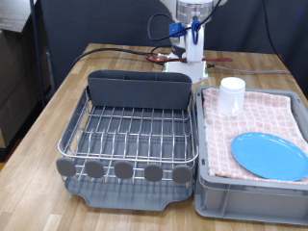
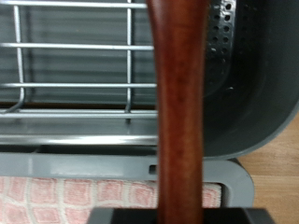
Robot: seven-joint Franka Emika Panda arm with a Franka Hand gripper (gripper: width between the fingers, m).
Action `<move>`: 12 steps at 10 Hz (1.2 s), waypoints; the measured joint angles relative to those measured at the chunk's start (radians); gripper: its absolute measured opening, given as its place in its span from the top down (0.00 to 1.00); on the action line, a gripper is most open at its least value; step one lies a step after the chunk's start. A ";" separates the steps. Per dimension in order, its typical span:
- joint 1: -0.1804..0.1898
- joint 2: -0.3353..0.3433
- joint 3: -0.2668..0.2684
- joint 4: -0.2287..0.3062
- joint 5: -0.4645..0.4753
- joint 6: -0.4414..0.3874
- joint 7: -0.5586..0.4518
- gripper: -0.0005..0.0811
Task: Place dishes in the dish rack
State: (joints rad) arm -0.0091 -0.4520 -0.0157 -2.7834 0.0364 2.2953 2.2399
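Wooden table (image 1: 58, 106), upper-centre gripper (image 1: 195, 60) pinching wooden spoon (image 2: 180, 112) above dish rack (image 1: 130, 135) caddy (image 1: 140, 89); spoon-placing step, needs lowering into caddy; plate (image 1: 269, 154), cup (image 1: 232, 94) unmoved.

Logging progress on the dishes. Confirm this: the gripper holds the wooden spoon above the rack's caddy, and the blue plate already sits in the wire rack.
The plate part is wrong. In the exterior view the blue plate lies on the pink checked cloth in the crate, not in the wire rack. The gripper holds the wooden spoon above the caddy.
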 joint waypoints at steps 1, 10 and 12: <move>0.001 -0.003 -0.023 -0.008 0.021 -0.003 -0.030 0.90; 0.015 -0.002 -0.201 -0.015 0.210 -0.120 -0.305 0.90; 0.015 0.005 -0.228 -0.012 0.241 -0.138 -0.318 0.90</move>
State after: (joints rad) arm 0.0059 -0.4473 -0.2438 -2.7950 0.2775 2.1571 1.9215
